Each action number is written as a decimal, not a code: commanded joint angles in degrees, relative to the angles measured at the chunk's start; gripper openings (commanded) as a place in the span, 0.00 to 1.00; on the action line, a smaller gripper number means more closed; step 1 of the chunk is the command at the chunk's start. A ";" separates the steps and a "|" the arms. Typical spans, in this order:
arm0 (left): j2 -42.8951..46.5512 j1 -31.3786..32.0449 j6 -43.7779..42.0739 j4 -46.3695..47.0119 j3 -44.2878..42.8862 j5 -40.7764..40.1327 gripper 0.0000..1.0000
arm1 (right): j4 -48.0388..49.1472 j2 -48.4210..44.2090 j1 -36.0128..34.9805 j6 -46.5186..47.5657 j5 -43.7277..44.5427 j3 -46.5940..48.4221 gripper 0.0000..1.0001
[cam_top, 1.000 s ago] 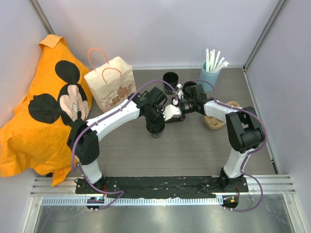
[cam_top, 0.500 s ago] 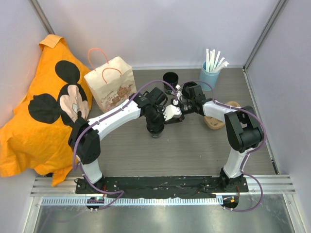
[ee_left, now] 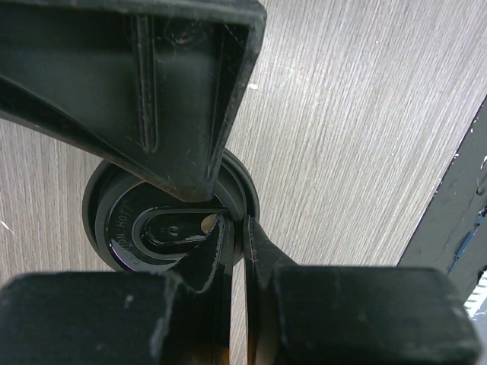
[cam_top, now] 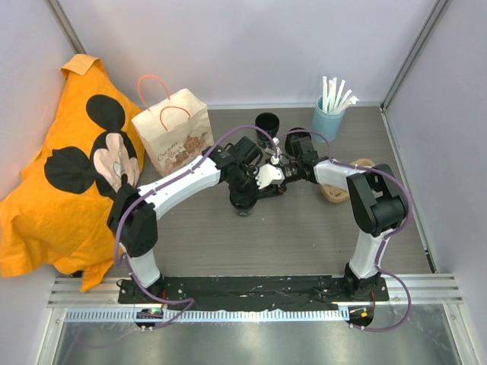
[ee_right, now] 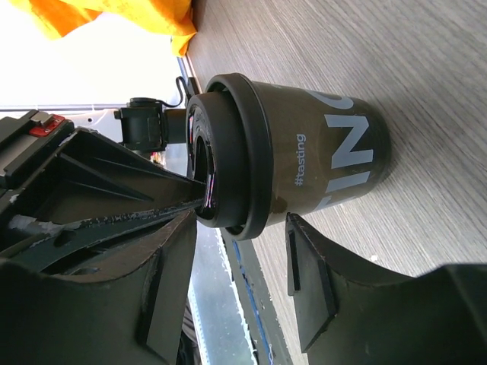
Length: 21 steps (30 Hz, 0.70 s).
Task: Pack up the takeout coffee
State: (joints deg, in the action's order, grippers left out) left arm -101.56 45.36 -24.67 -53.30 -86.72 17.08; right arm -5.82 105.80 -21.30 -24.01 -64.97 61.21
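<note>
Takeout coffee (ee_right: pixel 304 152) sits near the middle of the table (cam_top: pixel 304 236), a little toward its near edge. We think it stands on the wood. Our left pincer (ee_left: pixel 217 207) comes down from above and is almost closed. It pinches the rim of the lid (ee_left: pixel 106 220), with one finger inside the dip and one outside. Our right pincer (ee_right: pixel 242 228) is partly open, with one finger above the lid and one below its rim. We see gaps there, so it holds nothing.

What could go wrong? We hold only the lid. If we lift now, the lid could pop off and the cup could stay behind or spill. If the right pincer bumps the side, the small cup could tip. If it squeezes too hard, the soft wall could dent. The two pincers are very close, so they could knock each other too. The paper bag (cam_top: pixel 173 133) stands by the far left corner, well apart from the cup.

The cup is round and a bit wider at the top. Its wall is smooth and dark brown, looks like paper, and has pale letters on it. The lid is black and shiny, with a raised ring. The table is grey with fine lines like wood. The bag is tan paper with thin pink handles.
</note>
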 commanded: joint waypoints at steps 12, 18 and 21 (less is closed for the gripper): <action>-1.45 -0.19 -0.30 0.83 -1.61 1.81 0.00 | 3.19 0.90 -0.59 -2.36 -0.25 1.81 0.42; -1.71 -0.10 -0.38 0.56 -1.70 2.17 0.00 | 2.40 1.25 -0.67 -2.88 0.02 3.03 0.43; -1.63 -0.10 -0.38 0.65 -1.61 2.17 0.00 | 1.96 1.34 -0.76 -3.67 0.81 4.18 0.48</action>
State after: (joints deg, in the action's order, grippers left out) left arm -102.28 45.25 -24.67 -53.36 -86.98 17.15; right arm -5.06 106.98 -21.58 -26.20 -64.27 61.84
